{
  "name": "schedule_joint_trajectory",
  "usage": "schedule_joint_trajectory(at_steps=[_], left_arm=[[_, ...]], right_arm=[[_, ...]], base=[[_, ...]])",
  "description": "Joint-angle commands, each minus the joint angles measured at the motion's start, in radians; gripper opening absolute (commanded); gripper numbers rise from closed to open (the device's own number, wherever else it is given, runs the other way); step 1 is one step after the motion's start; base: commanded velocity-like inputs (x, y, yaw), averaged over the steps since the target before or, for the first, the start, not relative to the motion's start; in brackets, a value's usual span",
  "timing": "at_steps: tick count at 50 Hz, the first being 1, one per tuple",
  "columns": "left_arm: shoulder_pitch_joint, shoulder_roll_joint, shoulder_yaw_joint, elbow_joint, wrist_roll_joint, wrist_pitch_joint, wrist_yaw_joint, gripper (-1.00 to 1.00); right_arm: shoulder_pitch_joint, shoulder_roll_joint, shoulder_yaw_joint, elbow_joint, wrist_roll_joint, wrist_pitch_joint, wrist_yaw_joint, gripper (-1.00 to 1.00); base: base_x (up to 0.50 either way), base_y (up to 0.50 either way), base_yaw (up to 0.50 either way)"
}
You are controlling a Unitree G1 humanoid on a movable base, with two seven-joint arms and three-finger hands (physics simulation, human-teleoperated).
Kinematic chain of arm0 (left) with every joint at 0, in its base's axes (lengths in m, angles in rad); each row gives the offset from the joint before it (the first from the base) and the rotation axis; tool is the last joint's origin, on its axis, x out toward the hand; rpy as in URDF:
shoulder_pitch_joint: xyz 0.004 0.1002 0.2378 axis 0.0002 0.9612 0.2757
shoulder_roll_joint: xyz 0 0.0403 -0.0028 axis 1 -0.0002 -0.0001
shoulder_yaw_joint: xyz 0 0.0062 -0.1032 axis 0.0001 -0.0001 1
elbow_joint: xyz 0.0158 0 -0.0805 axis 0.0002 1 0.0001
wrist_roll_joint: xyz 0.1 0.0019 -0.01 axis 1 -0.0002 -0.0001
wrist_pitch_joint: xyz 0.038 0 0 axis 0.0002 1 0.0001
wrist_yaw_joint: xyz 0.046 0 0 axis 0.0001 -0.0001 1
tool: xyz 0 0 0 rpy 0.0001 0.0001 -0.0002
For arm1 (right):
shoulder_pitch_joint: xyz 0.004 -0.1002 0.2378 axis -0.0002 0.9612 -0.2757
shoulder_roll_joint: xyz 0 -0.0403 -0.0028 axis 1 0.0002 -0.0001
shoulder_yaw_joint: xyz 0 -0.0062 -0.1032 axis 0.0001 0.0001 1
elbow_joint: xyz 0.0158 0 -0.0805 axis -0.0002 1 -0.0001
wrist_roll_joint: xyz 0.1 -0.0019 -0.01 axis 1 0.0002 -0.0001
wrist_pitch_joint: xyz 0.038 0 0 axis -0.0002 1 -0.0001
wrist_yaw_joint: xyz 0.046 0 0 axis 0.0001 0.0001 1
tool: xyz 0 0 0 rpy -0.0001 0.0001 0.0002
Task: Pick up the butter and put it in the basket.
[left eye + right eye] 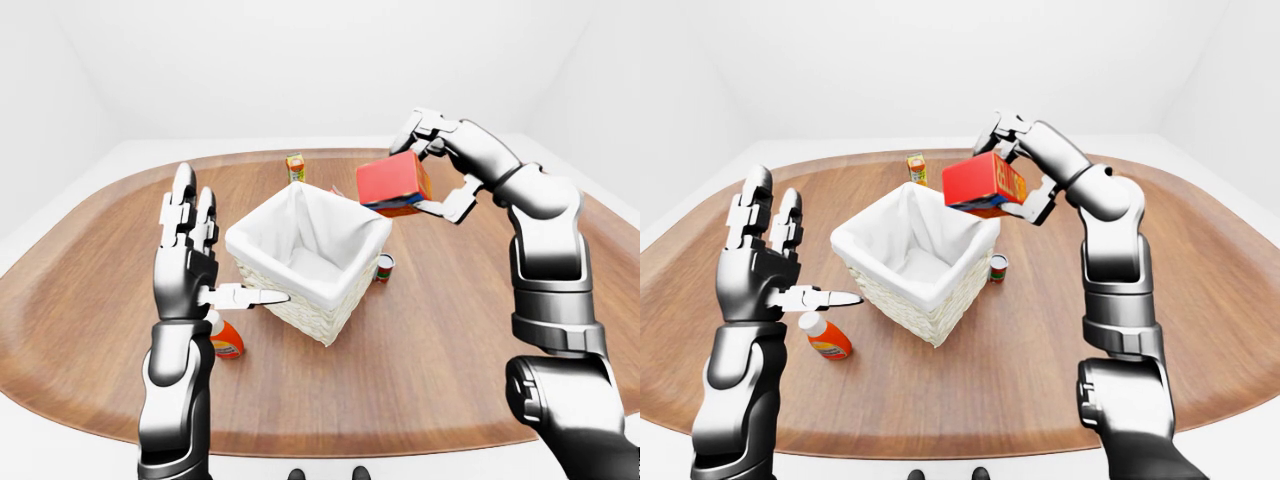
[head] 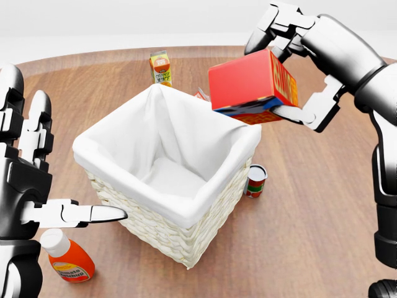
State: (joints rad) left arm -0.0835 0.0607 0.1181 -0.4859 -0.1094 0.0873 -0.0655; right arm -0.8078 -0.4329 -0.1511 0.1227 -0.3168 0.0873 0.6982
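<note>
Left-eye view: the right hand [image 1: 425, 170] grips the butter [image 1: 393, 183], a red box, in the upper right of centre; fingers close over its top and a thumb presses its lower right end; the box hangs above the right-hand rim of the basket [image 1: 345, 287], not yet over the white-lined hollow, which lies down and to the left of it; the left hand [image 1: 205, 262] stands at the left with fingers spread upright and holds nothing, its thumb pointing at the basket's left wall.

Head view: the butter [image 2: 248, 84] is tilted, its long axis running left to right and rising toward the right; its lower left corner overlaps the basket's [image 2: 186, 217] upper right rim; the coming move, by my judgement, is a short carry leftward and down before release; a small can [image 2: 255, 180] stands just beside the basket's right wall; a juice carton [image 2: 160, 67] stands at the top; an orange bottle [image 2: 67, 257] lies at lower left on the table [image 2: 298, 236].

Right-eye view: the same grasp shows from the side; the right hand [image 1: 1010, 170] is the only one near the load; the left hand [image 1: 775, 265] is well apart from it.
</note>
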Motion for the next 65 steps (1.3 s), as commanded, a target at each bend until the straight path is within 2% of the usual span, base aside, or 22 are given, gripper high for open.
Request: schedule_joint_trajectory(at_steps=[1, 6, 11, 17, 20, 22, 24, 25, 28, 45, 65], left_arm=[[-0.001, 0.001, 0.003, 0.0, -0.001, 0.0, 0.0, 1.0], [-0.005, 0.002, 0.004, -0.007, -0.003, 0.0, 0.001, 1.0], [-0.01, 0.006, 0.011, -0.004, -0.007, 0.0, 0.0, 1.0], [-0.008, 0.007, 0.012, 0.009, -0.007, 0.0, -0.001, 1.0], [-0.007, 0.007, 0.013, 0.011, -0.007, 0.0, -0.001, 1.0], [-0.007, 0.007, 0.013, 0.012, -0.008, 0.0, -0.001, 1.0], [-0.007, 0.007, 0.013, 0.013, -0.008, 0.0, -0.001, 1.0], [-0.006, 0.007, 0.011, 0.019, -0.006, 0.0, -0.002, 1.0], [-0.002, 0.005, 0.011, 0.021, -0.006, 0.0, -0.003, 1.0], [0.003, 0.004, 0.008, 0.034, -0.002, 0.0, -0.007, 1.0], [0.011, 0.003, 0.008, 0.046, 0.0, 0.0, -0.011, 1.0]], right_arm=[[-0.094, 0.06, 0.012, 0.06, 0.108, 0.0, 0.0, -1.0], [-0.118, 0.101, 0.031, 0.122, 0.136, 0.0, 0.0, -1.0], [-0.148, 0.145, 0.05, 0.191, 0.166, -0.01, -0.073, -1.0], [-0.188, 0.191, 0.064, 0.312, 0.192, -0.08, -0.169, -1.0], [-0.204, 0.206, 0.066, 0.357, 0.22, -0.089, -0.202, -1.0], [-0.225, 0.223, 0.067, 0.416, 0.24, -0.123, -0.234, -1.0], [-0.241, 0.229, 0.069, 0.46, 0.254, -0.143, -0.256, -1.0], [-0.26, 0.239, 0.064, 0.514, 0.257, -0.175, -0.299, -1.0], [-0.282, 0.25, 0.067, 0.591, 0.276, -0.175, -0.353, -1.0], [-0.3, 0.331, 0.087, 0.913, 0.272, -0.175, -0.45, -1.0], [-0.327, 0.385, 0.076, 1.065, 0.293, -0.175, -0.472, -1.0]], base=[[0.0, 0.0, 0.0], [0.0, 0.0, 0.0], [0.0, 0.0, 0.0], [0.0, 0.0, 0.0], [0.0, 0.0, 0.0], [0.0, 0.0, 0.0], [0.0, 0.0, 0.0], [0.0, 0.0, 0.0], [0.0, 0.0, 0.0], [0.0, 0.0, 0.0], [0.0, 0.0, 0.0]])
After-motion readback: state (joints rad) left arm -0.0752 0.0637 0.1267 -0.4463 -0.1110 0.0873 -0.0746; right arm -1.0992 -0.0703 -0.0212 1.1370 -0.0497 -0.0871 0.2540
